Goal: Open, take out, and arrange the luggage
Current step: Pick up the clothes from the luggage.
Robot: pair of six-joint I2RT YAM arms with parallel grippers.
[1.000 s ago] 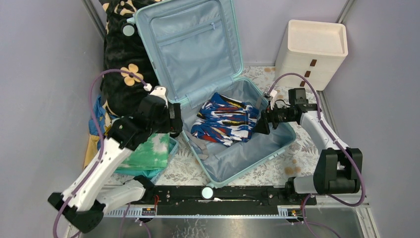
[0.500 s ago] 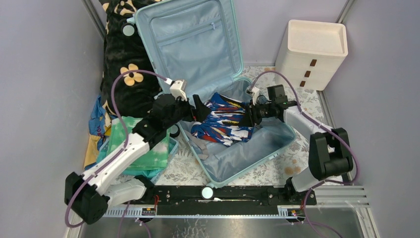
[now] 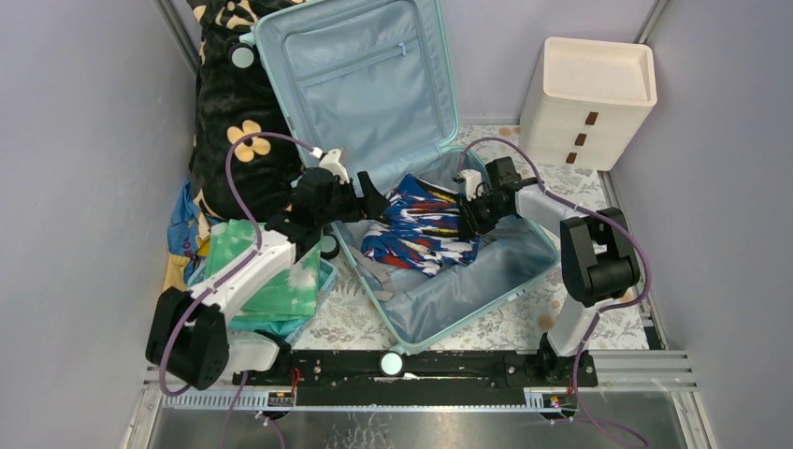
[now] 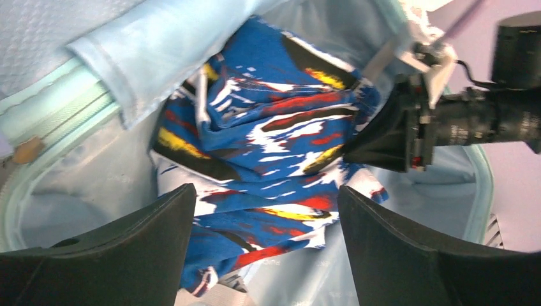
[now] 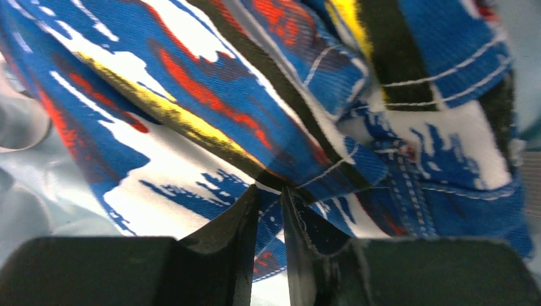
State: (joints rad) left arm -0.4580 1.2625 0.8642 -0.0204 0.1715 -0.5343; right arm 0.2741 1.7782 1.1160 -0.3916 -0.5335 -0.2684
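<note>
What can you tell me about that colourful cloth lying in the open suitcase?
The patterned cloth is a crumpled, stitched, denim-like garment, blue with white, black, red and yellow streaks. It lies bunched in the flat half of the open luggage, on the grey-blue lining. The right gripper pinches a fold at its edge; the open left gripper hangs at the opposite side.

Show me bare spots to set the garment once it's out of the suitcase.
Free: table right of the suitcase, up to the drawer unit; the strip between suitcase and rail; bare lining in the suitcase's near half. Crowded: left side, with blanket and full basket; the part of the suitcase where the garment lies.
</note>
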